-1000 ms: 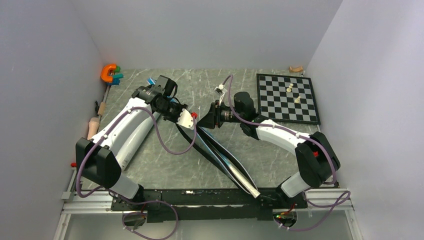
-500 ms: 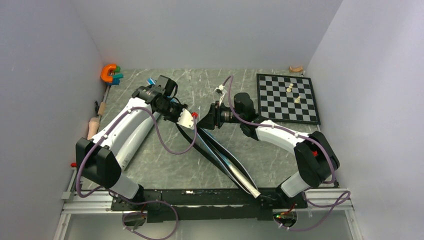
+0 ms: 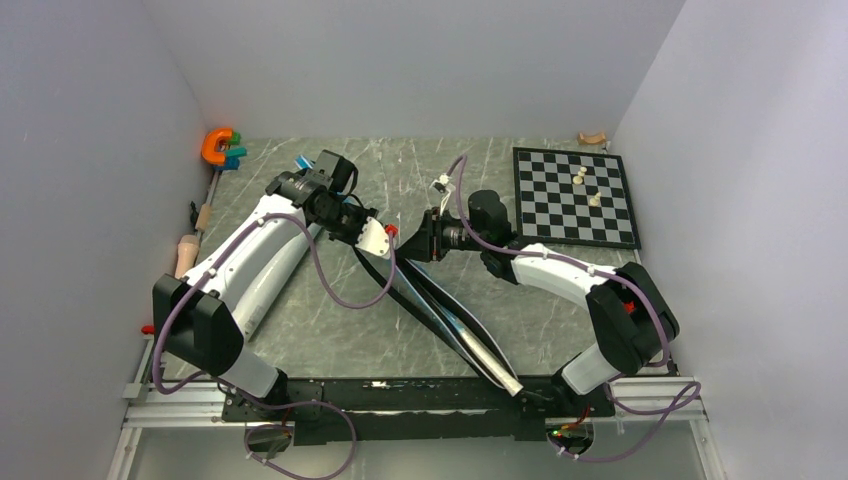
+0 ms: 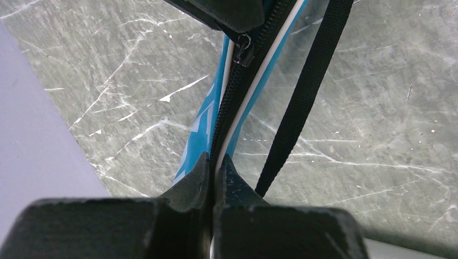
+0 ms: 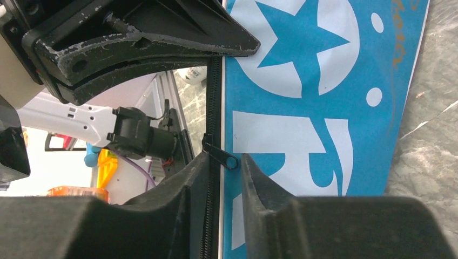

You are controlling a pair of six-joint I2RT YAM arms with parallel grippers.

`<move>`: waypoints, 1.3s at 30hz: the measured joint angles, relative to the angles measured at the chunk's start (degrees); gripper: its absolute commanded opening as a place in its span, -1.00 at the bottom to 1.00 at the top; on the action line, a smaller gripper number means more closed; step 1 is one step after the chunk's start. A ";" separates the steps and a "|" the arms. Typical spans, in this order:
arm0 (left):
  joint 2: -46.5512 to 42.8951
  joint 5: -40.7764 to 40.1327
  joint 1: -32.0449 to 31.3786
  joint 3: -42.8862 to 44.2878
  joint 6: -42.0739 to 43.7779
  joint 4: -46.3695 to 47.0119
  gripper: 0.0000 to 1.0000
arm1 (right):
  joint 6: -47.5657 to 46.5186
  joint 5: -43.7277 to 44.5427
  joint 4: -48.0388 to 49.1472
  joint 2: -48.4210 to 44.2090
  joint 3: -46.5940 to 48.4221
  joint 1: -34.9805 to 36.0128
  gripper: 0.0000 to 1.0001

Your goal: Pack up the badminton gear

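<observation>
Midway across the table [image 3: 350,340], the blue bag [image 3: 452,322] stands on its edge between the two pincers. Its long axis slants from them down toward the right arm's base, where a pale racket handle [image 3: 492,366] pokes out of the narrow end and points at the near edge. The left gripper [image 4: 213,162] is clamped on the bag's zipped seam, fingers pressed together on the fabric. The right gripper [image 5: 224,161] faces it from just beside, jaws a little apart, with the zipper pull [image 5: 221,158] lying right in that gap (whether the pads touch it I cannot tell). The zip line runs straight from the right jaws toward the left ones, so the right arm is nearer the pull. I judge the next move is to nip the tab and draw it along the seam while the left holds the edge taut. The black strap [image 4: 302,97] hangs loose beside the seam.
</observation>
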 measured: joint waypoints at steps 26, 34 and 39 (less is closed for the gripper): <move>0.59 -0.68 -0.09 0.63 -1.27 -0.90 -1.00 | 1.27 1.62 0.48 -1.44 -0.72 0.22 -0.79; 0.61 -1.01 -0.13 0.66 -1.27 -1.38 -1.00 | 1.92 1.57 0.57 -1.44 -0.37 0.96 -0.59; 0.72 -1.03 -0.13 0.79 -1.27 -1.51 -1.00 | 2.45 1.51 1.11 -1.44 -0.02 1.36 -0.62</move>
